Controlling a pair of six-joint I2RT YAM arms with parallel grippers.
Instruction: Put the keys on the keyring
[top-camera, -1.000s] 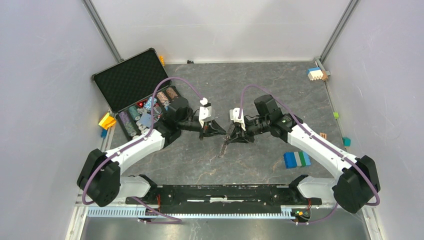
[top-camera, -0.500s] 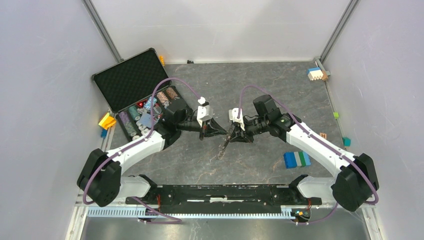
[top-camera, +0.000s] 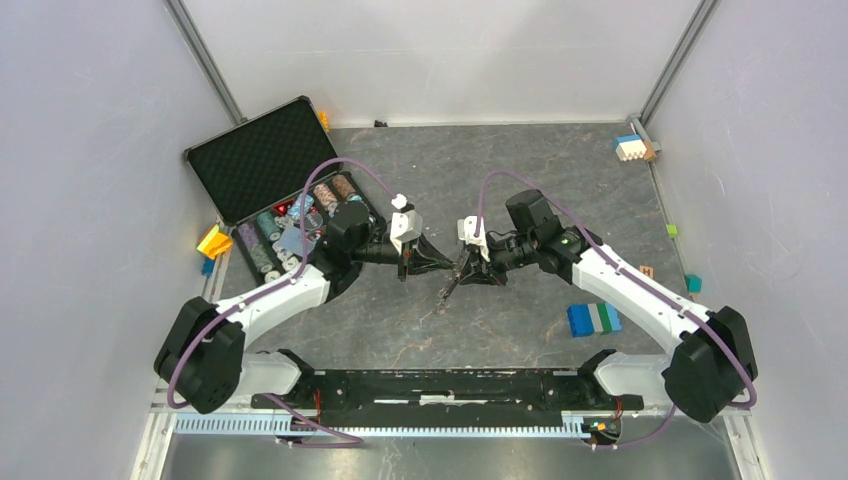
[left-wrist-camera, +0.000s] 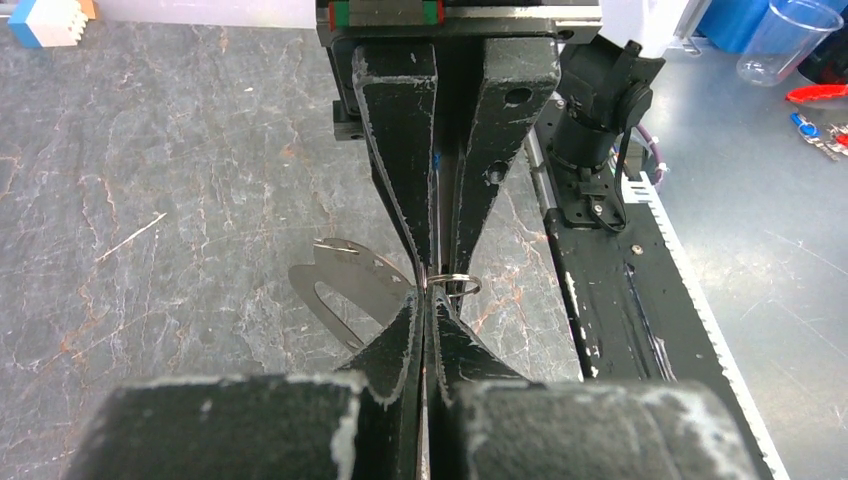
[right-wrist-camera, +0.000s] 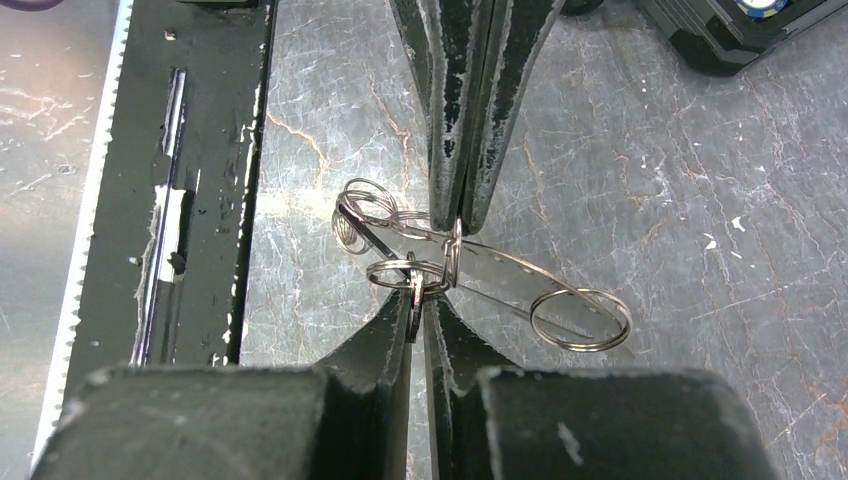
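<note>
Grey marbled tabletop (top-camera: 420, 160) between white walls. At upper left, an open black case (top-camera: 255, 150) holds rows of poker chips (top-camera: 268, 238). At centre the left gripper (top-camera: 444, 265), fingers pressed together, meets the right gripper (top-camera: 463, 272) tip to tip, with the keyring (top-camera: 447, 292) hanging just below. Both wrist views show the right fingers pinching a small split ring (right-wrist-camera: 405, 273) beside the keyring's flat plate.

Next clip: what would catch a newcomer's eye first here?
Two hands tip to tip over the middle of the grey table: the left hand clamps a flat grey metal D-shaped keyring, the right hand pinches a small silver split ring beside it. Next, the open black case of coloured chips at the left edge.
</note>
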